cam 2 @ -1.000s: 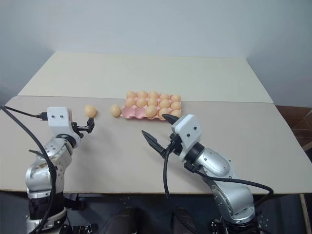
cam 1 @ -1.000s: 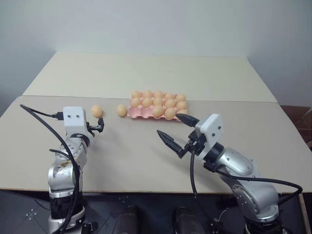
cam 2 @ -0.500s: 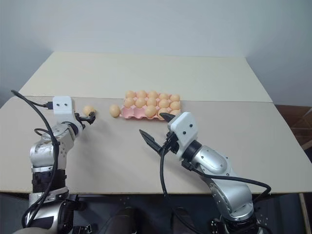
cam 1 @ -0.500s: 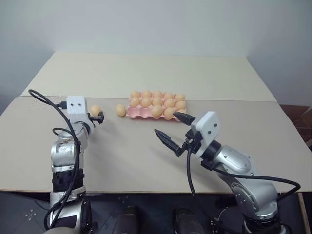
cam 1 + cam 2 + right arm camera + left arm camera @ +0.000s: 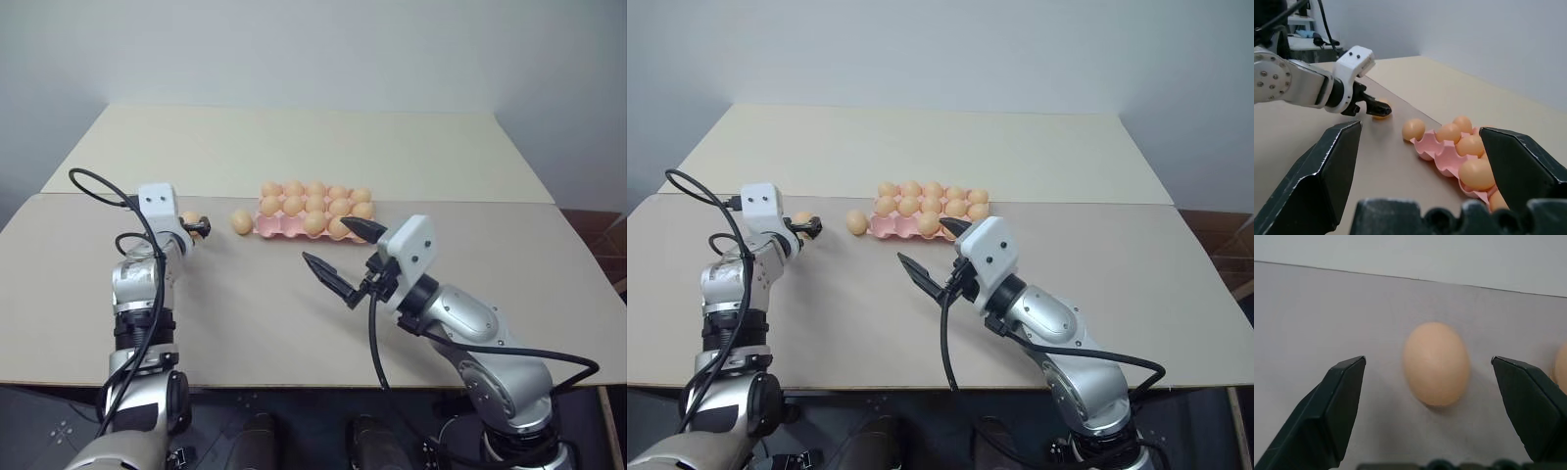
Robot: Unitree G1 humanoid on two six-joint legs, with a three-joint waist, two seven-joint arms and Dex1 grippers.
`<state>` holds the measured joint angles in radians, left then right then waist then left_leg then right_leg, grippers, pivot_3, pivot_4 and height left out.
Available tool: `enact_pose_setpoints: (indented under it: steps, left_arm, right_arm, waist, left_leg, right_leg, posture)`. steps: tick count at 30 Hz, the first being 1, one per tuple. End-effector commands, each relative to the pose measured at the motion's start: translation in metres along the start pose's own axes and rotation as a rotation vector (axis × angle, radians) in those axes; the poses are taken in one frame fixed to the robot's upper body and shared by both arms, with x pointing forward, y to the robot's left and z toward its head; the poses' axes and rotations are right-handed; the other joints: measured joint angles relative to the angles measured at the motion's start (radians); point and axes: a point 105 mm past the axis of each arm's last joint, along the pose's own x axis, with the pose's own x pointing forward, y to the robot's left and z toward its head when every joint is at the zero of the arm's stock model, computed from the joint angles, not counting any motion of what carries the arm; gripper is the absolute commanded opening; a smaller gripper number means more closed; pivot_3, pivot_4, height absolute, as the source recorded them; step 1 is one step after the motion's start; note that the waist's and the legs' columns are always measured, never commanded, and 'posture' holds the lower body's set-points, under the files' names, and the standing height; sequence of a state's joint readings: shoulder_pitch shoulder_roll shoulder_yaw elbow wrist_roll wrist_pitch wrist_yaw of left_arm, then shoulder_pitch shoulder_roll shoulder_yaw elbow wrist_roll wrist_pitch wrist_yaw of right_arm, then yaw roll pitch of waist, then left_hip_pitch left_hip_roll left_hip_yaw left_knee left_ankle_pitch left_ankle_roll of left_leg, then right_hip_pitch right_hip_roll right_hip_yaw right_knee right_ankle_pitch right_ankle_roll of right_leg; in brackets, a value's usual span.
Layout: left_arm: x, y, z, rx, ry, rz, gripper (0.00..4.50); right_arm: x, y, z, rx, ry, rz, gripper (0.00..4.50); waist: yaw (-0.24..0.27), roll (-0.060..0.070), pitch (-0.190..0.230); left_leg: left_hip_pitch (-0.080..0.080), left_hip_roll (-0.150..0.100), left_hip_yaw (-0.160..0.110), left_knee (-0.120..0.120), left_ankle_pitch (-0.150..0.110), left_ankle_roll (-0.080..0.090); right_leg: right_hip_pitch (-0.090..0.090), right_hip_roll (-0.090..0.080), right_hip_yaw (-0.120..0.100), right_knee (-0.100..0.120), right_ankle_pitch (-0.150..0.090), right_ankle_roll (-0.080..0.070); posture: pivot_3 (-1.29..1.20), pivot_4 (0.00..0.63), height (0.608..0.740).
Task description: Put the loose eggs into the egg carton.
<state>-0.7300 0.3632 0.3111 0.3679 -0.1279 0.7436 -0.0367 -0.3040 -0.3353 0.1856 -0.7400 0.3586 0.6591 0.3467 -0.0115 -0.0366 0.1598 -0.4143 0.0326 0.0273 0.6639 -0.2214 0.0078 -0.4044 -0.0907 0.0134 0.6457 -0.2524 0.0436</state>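
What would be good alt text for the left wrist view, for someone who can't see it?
A smooth, pale orange-tan oval egg lies on the beige table, centred between the two open black fingers of the left gripper, which do not touch it. The edge of a second egg shows just past one finger.

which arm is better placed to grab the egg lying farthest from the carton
Left. The left gripper is open with that loose egg between its fingers, while the right gripper hovers open near the egg carton.
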Motion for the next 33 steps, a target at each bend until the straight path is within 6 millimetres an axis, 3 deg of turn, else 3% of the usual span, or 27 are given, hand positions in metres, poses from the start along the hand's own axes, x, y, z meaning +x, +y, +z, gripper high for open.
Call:
enact_pose_setpoints:
  steps: [1,12,24,27,33]
  left_arm:
    - [0.005,0.0,0.019,0.024,-0.047,-0.009,4.45]
    - [0.019,-0.011,0.023,0.043,-0.039,-0.034,4.45]
    - [0.022,-0.01,0.019,0.04,-0.031,-0.031,4.45]
    - [0.021,-0.009,0.019,0.04,-0.032,-0.032,3.85]
    - [0.02,-0.008,0.019,0.046,-0.042,-0.035,2.0]
  right_arm:
    - [-0.001,0.009,0.012,-0.027,-0.02,0.088,4.5]
    - [-0.007,0.015,0.008,-0.102,0.073,0.3,4.5]
    - [-0.003,0.007,0.01,-0.128,0.139,0.391,4.5]
    - [0.0,0.003,0.013,-0.127,0.132,0.381,4.5]
    - [0.002,0.001,0.014,-0.123,0.118,0.365,4.5]
  waist:
    - [0.0,0.0,0.0]
    - [0.0,0.0,0.0]
    - [0.0,-0.001,0.0]
    - [0.0,-0.001,0.0]
    - [0.0,-0.001,0.0]
  left_leg:
    - [0.0,0.0,0.0,0.0,0.0,0.0]
    - [-0.001,0.0,0.0,0.0,0.0,0.0]
    - [-0.001,0.0,0.001,0.0,0.0,0.0]
    - [-0.001,0.0,0.001,0.0,0.0,0.0]
    - [-0.001,0.0,0.001,0.0,0.0,0.0]
  right_leg:
    - [0.0,0.0,0.0,0.0,0.0,0.0]
    - [0.0,0.0,-0.001,0.0,0.0,0.0]
    - [0.0,-0.001,-0.001,0.0,0.0,0.0]
    - [0.0,-0.001,-0.001,0.0,0.0,0.0]
    - [-0.001,-0.001,-0.001,0.0,0.0,0.001]
  posture:
    - [0.0,0.15,0.74]
    - [0.0,0.15,0.74]
    - [0.0,0.15,0.74]
    - [0.0,0.15,0.74]
    - [0.0,0.15,0.74]
